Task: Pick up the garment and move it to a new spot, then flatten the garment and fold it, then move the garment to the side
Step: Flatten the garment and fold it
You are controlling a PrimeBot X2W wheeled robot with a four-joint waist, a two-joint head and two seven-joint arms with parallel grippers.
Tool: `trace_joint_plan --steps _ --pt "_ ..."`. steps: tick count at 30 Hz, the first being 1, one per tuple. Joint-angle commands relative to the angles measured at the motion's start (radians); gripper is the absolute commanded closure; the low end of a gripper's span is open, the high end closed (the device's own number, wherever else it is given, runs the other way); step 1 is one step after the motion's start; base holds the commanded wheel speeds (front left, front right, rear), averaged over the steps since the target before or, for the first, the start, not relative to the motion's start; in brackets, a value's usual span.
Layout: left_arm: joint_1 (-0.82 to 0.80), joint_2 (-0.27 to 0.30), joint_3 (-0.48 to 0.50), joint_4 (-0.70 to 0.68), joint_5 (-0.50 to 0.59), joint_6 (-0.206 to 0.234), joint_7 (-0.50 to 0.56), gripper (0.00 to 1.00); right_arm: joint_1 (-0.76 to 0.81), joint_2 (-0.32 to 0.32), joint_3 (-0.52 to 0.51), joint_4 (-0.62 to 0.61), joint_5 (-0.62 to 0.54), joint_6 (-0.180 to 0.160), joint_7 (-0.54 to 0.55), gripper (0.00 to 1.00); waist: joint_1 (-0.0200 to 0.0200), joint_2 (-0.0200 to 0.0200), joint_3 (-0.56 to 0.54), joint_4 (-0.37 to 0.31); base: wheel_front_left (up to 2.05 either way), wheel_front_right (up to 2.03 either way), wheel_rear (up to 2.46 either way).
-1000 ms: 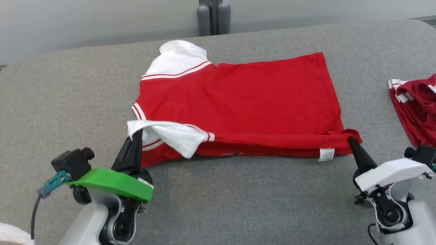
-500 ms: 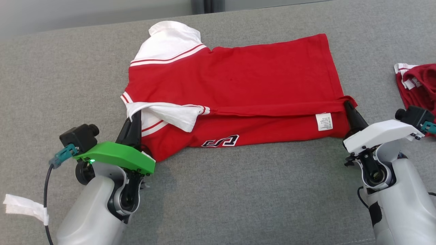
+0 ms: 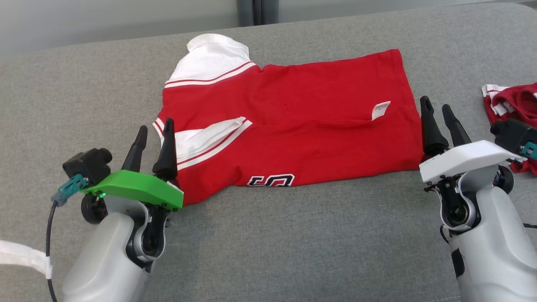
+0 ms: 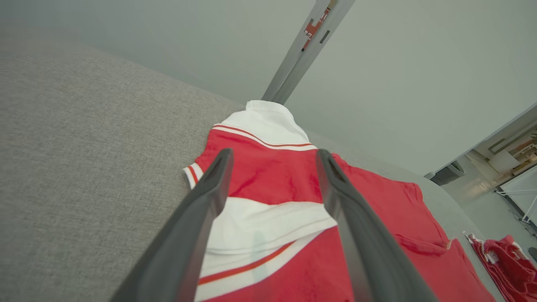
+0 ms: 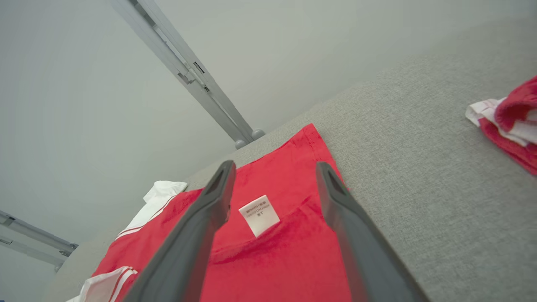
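red shirt laid on grey bench, left tool set apart beside white sleeve, right tool set apart beside hem

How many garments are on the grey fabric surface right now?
2. A red shirt with white sleeves lies spread in the middle; a crumpled dark red garment sits at the far right, partly cut off; more may be hidden.

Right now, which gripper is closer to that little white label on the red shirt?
Right. The right gripper stands open at the hem of the red shirt, close to the white label; the left gripper is at the sleeve end, across the shirt from it.
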Motion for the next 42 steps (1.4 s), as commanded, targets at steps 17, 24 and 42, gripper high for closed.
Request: trace_joint_plan --steps 17,24,42 --pt "0.275 0.089 -0.014 -0.176 -0.053 0.133 0.156 0.0 0.235 -0.004 -0.034 -0.254 -0.301 -0.001 0.027 0.0 0.0 0.0 -0.042 -0.002 0.0 0.0 0.0" --pt "0.235 0.051 0.015 -0.119 -0.104 0.162 0.184 0.0 0.223 -0.004 -0.017 -0.271 -0.402 -0.001 0.046 0.0 0.0 0.0 0.002 -0.033 0.0 0.0 0.0" --pt "0.209 0.047 0.04 -0.069 -0.137 0.126 0.184 1.0 0.132 -0.004 -0.042 -0.068 -0.433 -0.001 0.075 0.0 0.0 0.0 0.037 -0.028 0.0 0.0 0.0"
